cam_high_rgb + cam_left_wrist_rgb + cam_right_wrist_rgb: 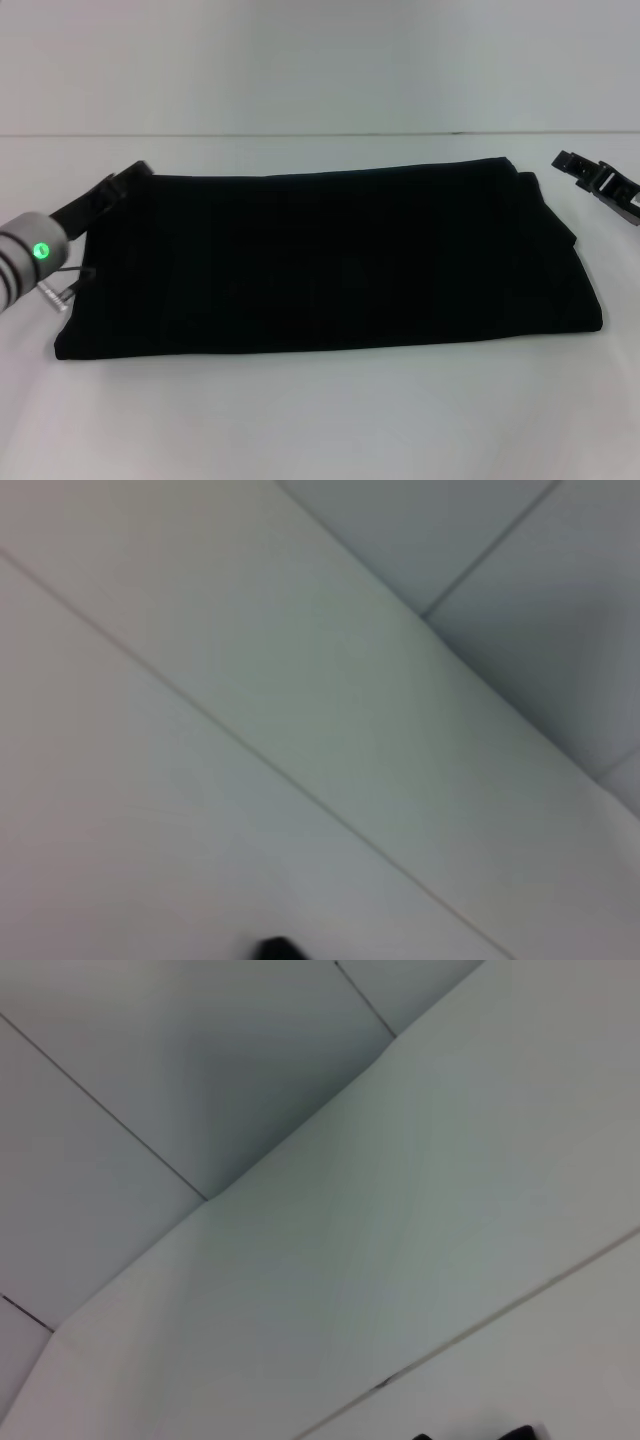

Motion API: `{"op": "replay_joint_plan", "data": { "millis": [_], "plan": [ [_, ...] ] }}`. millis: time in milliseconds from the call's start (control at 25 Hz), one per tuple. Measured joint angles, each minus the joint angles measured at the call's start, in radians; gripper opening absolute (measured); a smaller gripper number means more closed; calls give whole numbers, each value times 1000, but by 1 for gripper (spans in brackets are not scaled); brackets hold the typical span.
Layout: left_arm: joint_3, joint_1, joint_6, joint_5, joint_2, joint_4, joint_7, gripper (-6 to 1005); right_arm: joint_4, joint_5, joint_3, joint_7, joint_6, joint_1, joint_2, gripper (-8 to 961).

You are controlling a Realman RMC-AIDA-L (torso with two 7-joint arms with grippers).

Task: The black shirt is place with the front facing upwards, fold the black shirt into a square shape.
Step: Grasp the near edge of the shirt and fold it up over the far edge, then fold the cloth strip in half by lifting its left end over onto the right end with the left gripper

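One wide folded band is what the shirt [330, 262] forms mid-surface [320, 420], the left gripper [128, 180] at its far-left corner, the right gripper [590, 172] kept apart; the left's finger state cannot be told, the right is partly open.

Soft, even overhead light, faint shadows; only the left wrist view blurred.

The shirt [330, 262], plain black cloth, lies flat and folded into a wide band running left to right across the middle of the white surface. Its near edge is straight, its far edge nearly parallel, and the right end slants outward toward the near corner, where a second layer shows beneath the top one. No lettering or label is visible.
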Motion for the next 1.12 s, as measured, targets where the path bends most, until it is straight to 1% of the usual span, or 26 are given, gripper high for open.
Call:
{"op": "replay_joint_plan", "data": {
  "millis": [160, 240, 320, 360, 440, 480, 520, 560, 640, 680, 720, 760, 800, 840, 880, 920, 1000, 1080, 1120],
  "plan": [
    [-5, 49, 23, -6, 21, 2, -28, 830, 0, 12, 1, 0, -16, -15, -2, 577],
    [-9, 77, 69, -16, 34, 4, -42, 852, 0, 20, 1, -1, -23, -20, -1, 576],
    [-11, 107, 158, -41, 49, 6, -43, 874, 0, 22, -3, -4, -36, -23, -2, 576],
    [-11, 117, 202, -47, 54, 8, -43, 885, -1, 22, -5, -11, -49, -24, -4, 583],
    [-9, 142, 343, -57, 71, 11, -45, 885, -1, 16, -12, -48, -109, -29, -10, 597],
    [-9, 142, 343, -57, 71, 11, -45, 885, -2, 9, -17, -76, -147, -33, -14, 604],
    [4, 167, 507, -55, 98, 13, -63, 885, -5, -7, -32, -121, -205, -39, -19, 612],
    [22, 183, 597, -50, 116, 13, -89, 886, -8, -20, -48, -165, -248, -45, -24, 619],
    [58, 206, 670, -47, 140, 16, -145, 886, -14, -53, -83, -281, -354, -58, -32, 633],
    [94, 230, 707, -47, 163, 21, -200, 886, -16, -66, -96, -335, -397, -64, -34, 640],
    [107, 238, 717, -46, 171, 24, -218, 886, -20, -79, -110, -408, -455, -73, -35, 647],
    [128, 257, 739, -39, 185, 33, -246, 886, -26, -89, -123, -473, -501, -83, -35, 654],
    [139, 266, 749, -36, 191, 38, -258, 885, -32, -100, -136, -539, -546, -92, -33, 661],
    [162, 296, 803, -2, 204, 73, -305, 885, -41, -107, -147, -585, -575, -100, -30, 668],
    [164, 305, 817, 13, 204, 89, -325, 884, -53, -113, -160, -627, -601, -109, -24, 675],
    [165, 316, 835, 39, 204, 115, -362, 883, -73, -120, -179, -675, -625, -124, -14, 683],
    [168, 345, 869, 119, 200, 186, -480, 882, -80, -122, -189, -694, -632, -128, -11, 697],
    [169, 356, 885, 208, 198, 234, -577, 881, -82, -131, -210, -731, -643, -130, -8, 711],
    [169, 357, 897, 255, 198, 251, -618, 880, -82, -137, -224, -749, -648, -130, -6, 754]
  ]
}}
